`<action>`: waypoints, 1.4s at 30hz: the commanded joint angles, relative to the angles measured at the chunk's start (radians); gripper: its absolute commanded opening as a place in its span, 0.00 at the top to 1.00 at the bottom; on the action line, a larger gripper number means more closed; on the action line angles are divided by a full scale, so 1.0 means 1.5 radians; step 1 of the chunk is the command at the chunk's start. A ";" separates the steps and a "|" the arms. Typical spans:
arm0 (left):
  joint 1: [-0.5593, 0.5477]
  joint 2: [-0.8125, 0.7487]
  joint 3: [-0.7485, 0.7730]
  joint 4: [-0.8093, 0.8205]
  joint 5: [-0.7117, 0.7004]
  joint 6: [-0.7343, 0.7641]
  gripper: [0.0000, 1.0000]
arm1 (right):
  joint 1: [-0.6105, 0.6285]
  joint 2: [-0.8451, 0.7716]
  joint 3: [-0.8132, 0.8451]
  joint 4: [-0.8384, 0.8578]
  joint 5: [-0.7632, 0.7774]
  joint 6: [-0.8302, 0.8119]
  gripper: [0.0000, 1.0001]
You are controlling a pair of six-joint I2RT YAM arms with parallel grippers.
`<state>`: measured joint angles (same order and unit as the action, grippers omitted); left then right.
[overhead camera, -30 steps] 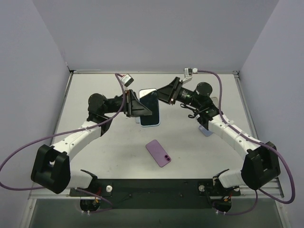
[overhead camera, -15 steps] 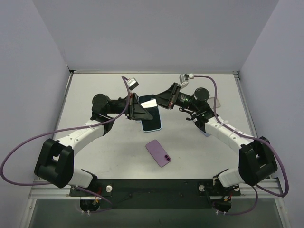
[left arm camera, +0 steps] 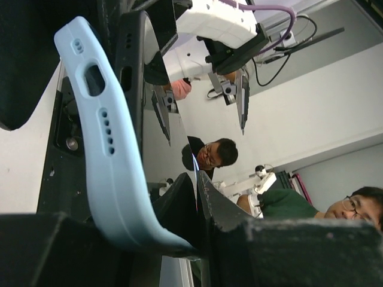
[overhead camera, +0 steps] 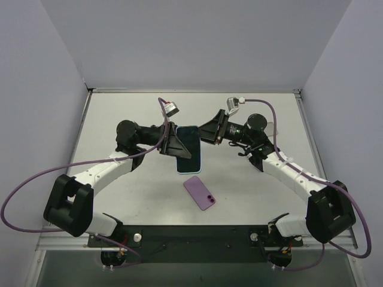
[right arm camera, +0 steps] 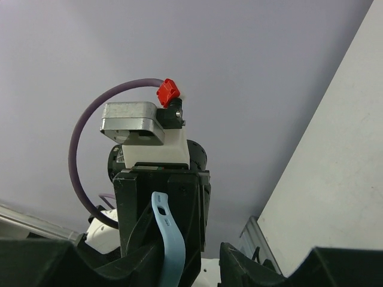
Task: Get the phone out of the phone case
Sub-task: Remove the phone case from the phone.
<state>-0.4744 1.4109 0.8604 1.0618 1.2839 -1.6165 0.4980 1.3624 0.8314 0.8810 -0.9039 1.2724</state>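
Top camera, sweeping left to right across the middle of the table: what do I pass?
left end effector → phone in its light-blue case → right end effector

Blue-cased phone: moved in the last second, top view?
Yes. The blue-cased phone has shifted down the frame toward the purple phone, which has stayed put. The gap between them has narrowed.

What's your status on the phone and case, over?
Left gripper shut on blue case, phone inside. Right gripper jaws apart at its far corner. Case lip peeled off port end, phone not out. Purple phone lies nearer, not in the way.
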 commanded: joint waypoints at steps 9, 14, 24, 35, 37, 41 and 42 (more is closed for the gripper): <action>-0.013 -0.001 0.090 0.296 -0.164 0.054 1.00 | 0.084 -0.021 0.002 -0.324 -0.180 -0.230 0.63; -0.013 0.011 0.095 0.292 -0.164 0.054 1.00 | 0.107 -0.022 0.007 -0.292 -0.178 -0.207 0.67; -0.013 0.050 0.090 0.259 -0.157 0.067 1.00 | 0.100 -0.021 0.032 -0.334 -0.067 -0.208 1.00; -0.008 0.136 0.116 -0.013 -0.158 0.189 1.00 | 0.037 -0.042 0.046 -0.458 0.154 -0.255 1.00; -0.005 0.172 0.122 -0.004 -0.158 0.177 1.00 | 0.023 -0.042 0.050 -0.480 0.172 -0.264 1.00; -0.003 0.225 0.124 0.024 -0.167 0.155 0.90 | 0.000 -0.044 0.041 -0.500 0.185 -0.276 1.00; -0.003 0.243 0.125 0.016 -0.169 0.158 0.87 | -0.003 -0.046 0.038 -0.505 0.189 -0.279 1.00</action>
<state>-0.4965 1.7229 0.9607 1.0218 1.3754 -1.3823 0.4858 1.2793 0.9203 0.3050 -0.6632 0.9062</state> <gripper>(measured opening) 0.312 0.099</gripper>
